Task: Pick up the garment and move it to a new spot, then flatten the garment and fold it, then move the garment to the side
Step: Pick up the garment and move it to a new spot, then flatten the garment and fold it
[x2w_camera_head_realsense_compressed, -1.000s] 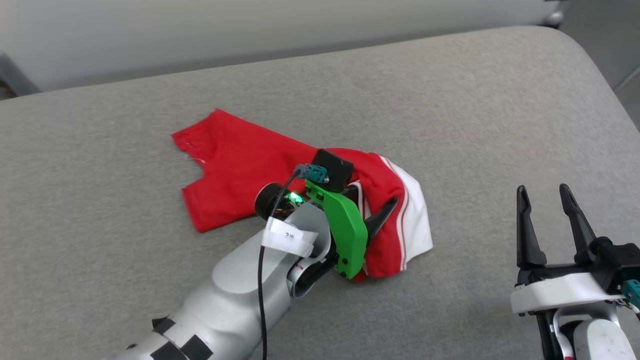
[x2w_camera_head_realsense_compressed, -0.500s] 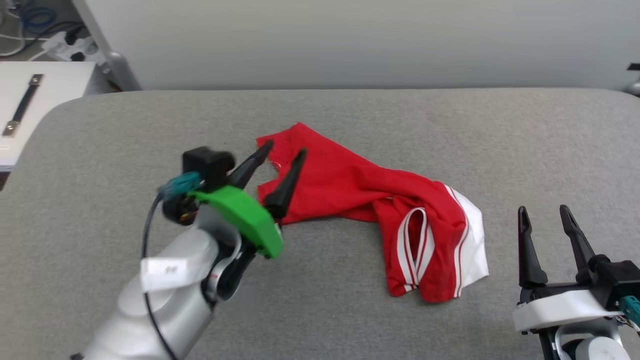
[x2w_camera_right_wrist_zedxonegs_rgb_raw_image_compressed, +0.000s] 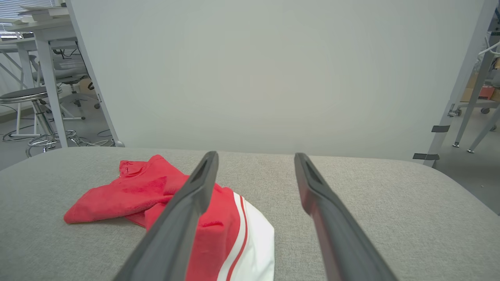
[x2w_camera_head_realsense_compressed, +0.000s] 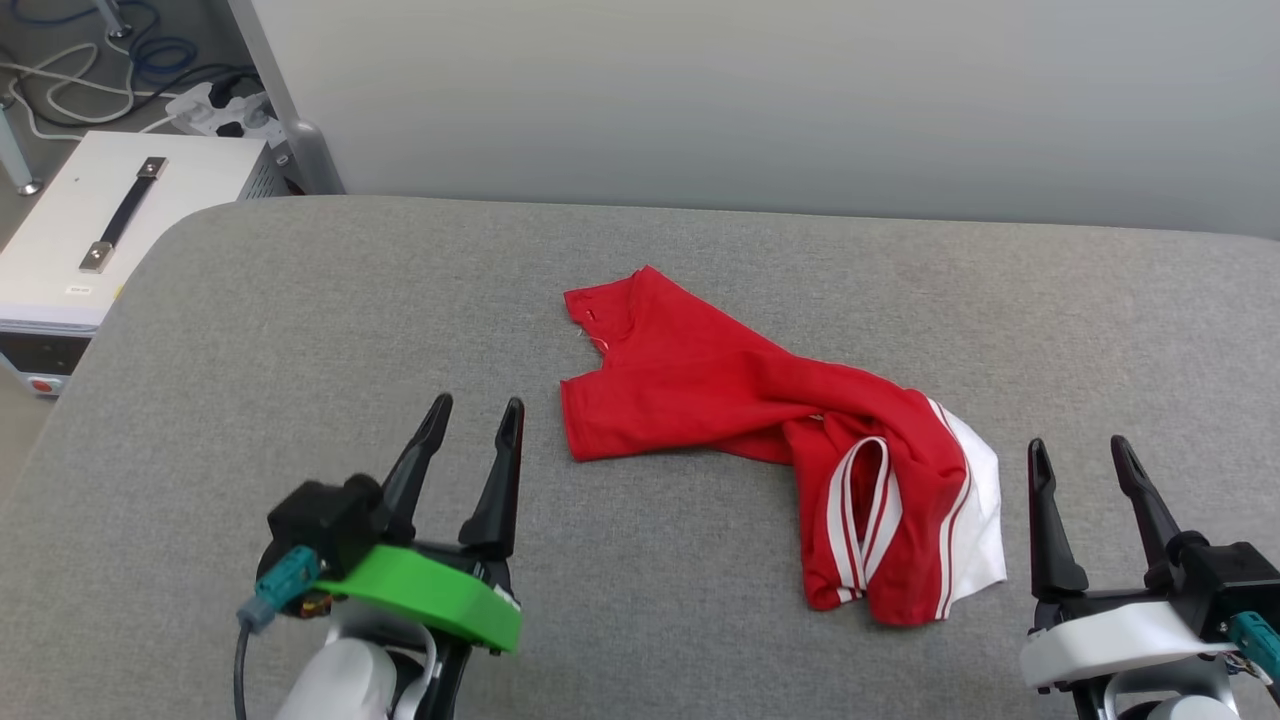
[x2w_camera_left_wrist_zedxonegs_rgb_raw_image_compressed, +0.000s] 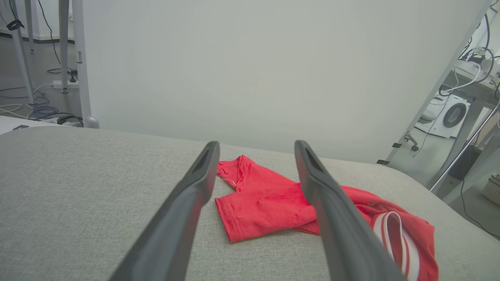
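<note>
The garment point(x2w_camera_head_realsense_compressed: 740, 400) lies crumpled on the grey padded table point(x2w_camera_head_realsense_compressed: 300, 320), a red shirt with a white sleeve and red-white stripe trim bunched at its right end. My left gripper point(x2w_camera_head_realsense_compressed: 475, 412) stands open at the lower left, a short way left of the shirt's red hem, holding nothing. My right gripper point(x2w_camera_head_realsense_compressed: 1078, 450) stands open at the lower right, just right of the white sleeve, also empty. In the left wrist view the garment point(x2w_camera_left_wrist_zedxonegs_rgb_raw_image_compressed: 265, 201) lies ahead between and right of the fingers. In the right wrist view the garment point(x2w_camera_right_wrist_zedxonegs_rgb_raw_image_compressed: 129, 195) lies ahead to the left.
A white case with a black handle point(x2w_camera_head_realsense_compressed: 110, 230) stands beyond the table's left edge, with cables on the floor behind it. A pale panel wall point(x2w_camera_head_realsense_compressed: 760, 100) runs along the table's far edge. Bare grey surface surrounds the shirt.
My left gripper has let go of the garment and drawn back to the lower left, open. The head camera has tilted up and turned, so the whole scene has shifted. The right gripper has moved a little sideways.
</note>
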Motion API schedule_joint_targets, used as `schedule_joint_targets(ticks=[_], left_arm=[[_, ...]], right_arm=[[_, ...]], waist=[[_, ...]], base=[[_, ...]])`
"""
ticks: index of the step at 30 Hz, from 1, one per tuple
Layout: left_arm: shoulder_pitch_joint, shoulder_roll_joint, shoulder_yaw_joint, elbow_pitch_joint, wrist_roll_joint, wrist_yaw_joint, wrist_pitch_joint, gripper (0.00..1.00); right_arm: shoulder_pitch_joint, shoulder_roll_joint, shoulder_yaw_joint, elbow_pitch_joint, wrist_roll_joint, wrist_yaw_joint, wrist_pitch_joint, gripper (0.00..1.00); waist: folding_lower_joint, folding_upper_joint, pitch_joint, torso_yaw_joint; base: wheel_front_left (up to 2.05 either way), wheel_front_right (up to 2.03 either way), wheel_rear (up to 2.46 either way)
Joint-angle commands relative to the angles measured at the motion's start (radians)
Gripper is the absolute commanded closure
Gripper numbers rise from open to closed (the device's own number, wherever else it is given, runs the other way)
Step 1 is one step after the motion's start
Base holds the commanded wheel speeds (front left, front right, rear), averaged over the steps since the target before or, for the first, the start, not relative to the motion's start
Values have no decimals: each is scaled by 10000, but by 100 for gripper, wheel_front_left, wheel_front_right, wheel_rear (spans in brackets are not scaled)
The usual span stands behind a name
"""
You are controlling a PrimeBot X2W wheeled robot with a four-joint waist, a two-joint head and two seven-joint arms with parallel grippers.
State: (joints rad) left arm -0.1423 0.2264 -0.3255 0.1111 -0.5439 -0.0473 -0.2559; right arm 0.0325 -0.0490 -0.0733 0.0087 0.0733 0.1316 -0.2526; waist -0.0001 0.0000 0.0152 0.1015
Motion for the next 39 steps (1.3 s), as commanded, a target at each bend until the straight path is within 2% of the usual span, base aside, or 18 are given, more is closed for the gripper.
schedule_joint_targets(ticks=[1,4,9,15,22,25,34,39], left_arm=[[283,-249,297,-95,448,-130,-57,0],[661,-759,873,-193,1159,-383,-57,0],[987,-1200,1377,-170,1996,-719,-58,0],[982,-1467,1665,-178,2279,-820,-58,0],[784,-1559,1482,-203,2367,-831,-58,0],[694,-1551,1406,-192,2368,-832,-58,0],[355,-1506,1332,-168,2384,-833,-58,0],[62,-1525,1198,-123,2360,-833,-58,0]], right_arm=[[134,-13,42,27,-85,-9,-92,0],[161,-13,82,51,-87,-9,-92,0],[149,-12,176,118,-117,-9,-92,0],[130,-12,202,126,-157,-9,-92,0],[61,-125,378,481,-275,-9,163,0],[-101,-382,390,668,-12,-9,1187,0],[-1079,-1905,891,566,1753,-9,6621,0],[-1692,-2282,970,686,2395,-9,8637,0]], waist=[[1,0,-24,-31],[1,0,-60,-81],[1,0,-34,-185],[1,0,48,-239],[1,0,356,-185],[1,0,498,-104],[1,0,1155,147],[1,0,1537,411]], base=[[0,0,0],[0,0,0],[0,0,0],[0,0,0],[0,0,0],[0,0,0],[0,0,0],[0,0,0]])
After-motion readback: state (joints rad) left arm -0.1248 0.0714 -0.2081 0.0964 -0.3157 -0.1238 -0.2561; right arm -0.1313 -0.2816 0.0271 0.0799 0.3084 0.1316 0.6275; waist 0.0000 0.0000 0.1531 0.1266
